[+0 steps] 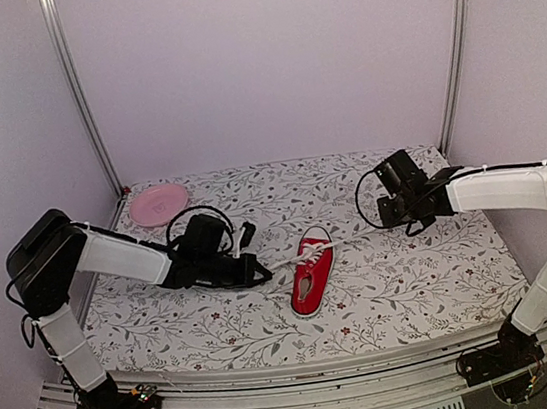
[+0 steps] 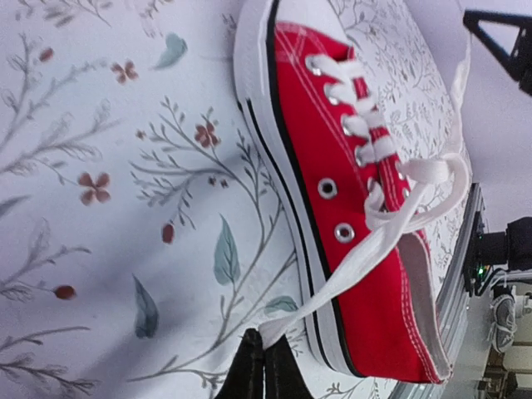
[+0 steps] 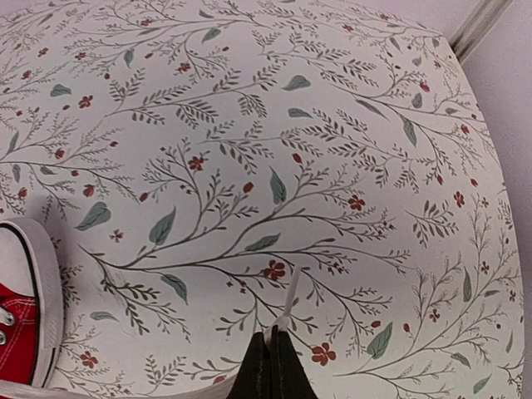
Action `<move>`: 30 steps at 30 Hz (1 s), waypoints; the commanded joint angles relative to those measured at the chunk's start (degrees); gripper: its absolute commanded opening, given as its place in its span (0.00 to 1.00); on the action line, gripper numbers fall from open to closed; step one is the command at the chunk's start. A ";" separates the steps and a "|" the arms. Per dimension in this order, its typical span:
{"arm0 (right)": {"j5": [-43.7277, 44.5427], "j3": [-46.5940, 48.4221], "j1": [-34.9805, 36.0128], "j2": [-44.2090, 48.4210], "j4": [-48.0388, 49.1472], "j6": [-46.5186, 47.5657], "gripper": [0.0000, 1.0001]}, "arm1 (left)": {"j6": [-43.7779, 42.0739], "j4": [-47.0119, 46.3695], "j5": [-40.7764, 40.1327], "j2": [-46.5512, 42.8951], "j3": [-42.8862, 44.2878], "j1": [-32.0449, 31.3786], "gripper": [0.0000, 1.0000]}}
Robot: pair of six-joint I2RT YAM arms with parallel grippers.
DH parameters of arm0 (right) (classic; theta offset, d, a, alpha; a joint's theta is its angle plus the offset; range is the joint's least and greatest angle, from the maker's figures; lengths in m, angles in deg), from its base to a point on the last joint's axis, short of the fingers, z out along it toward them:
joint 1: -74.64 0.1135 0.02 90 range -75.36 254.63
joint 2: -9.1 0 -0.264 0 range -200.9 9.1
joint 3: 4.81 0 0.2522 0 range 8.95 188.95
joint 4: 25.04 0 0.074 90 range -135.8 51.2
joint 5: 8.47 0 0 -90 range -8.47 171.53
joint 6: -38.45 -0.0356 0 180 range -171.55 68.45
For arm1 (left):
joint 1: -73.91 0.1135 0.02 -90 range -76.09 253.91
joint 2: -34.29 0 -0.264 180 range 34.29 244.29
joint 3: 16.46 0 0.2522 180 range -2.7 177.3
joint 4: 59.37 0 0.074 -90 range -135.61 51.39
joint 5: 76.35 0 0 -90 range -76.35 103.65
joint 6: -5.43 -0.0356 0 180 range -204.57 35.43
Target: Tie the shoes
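Sneaker (image 2: 309,141) toe runs off frame; left hand (image 2: 264,367) pinches lace (image 2: 374,247) end.

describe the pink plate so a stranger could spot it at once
Start at the floral tablecloth and go to its far left corner. The pink plate lies flat there, the only round, plain pink thing, unlike the red sneaker mid-table.

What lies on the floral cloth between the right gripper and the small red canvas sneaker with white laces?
Nothing visible. Only bare floral cloth separates the right gripper, shut on a white lace end, from the red canvas sneaker. The round pink plate sits far back-left.
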 commanded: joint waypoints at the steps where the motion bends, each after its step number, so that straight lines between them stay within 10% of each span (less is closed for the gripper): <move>1: 0.69 -4.85 -3.25 3.01 -0.24 -3.02 0.02 | -0.91 -0.07 -5.90 -0.22 2.76 4.20 0.00; 11: -3.15 -8.88 -5.51 6.75 0.71 -5.48 0.02 | 0.11 -2.42 -8.45 3.32 8.14 8.85 0.00; 17: -25.06 -13.21 -4.33 18.22 14.34 -1.36 0.02 | -1.81 -3.16 -4.64 5.34 11.82 8.84 0.00; 30: -41.98 1.79 24.48 2.49 34.19 4.30 0.02 | -8.11 -5.40 4.97 5.80 16.82 8.76 0.00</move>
